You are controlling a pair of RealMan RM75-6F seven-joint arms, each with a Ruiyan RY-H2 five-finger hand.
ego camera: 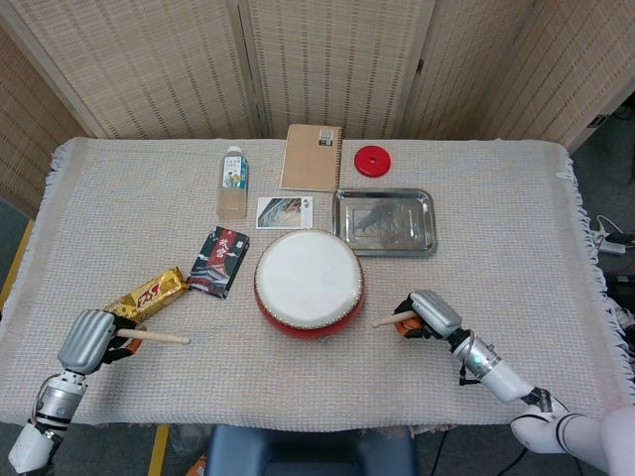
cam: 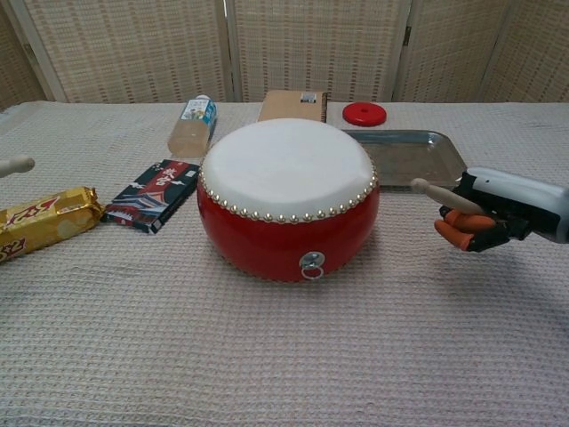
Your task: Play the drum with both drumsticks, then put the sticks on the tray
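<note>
Desk (ego camera: 516,198) is covered by beige woven cloth, backed by wicker screens (ego camera: 327,59); one drumstick (ego camera: 389,319) is gripped by each hand (ego camera: 429,312).

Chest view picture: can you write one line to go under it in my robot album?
Right hand holds a drumstick pointing toward the red drum.

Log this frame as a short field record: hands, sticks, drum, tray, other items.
left hand: holds left stick, tip pointing toward the drum
right hand: holds right stick, tip near the drum's side, not touching
drum: red, white head, table centre
tray: metal, empty, behind the drum
other: bottle, notebook, red lid, snack bar
</note>
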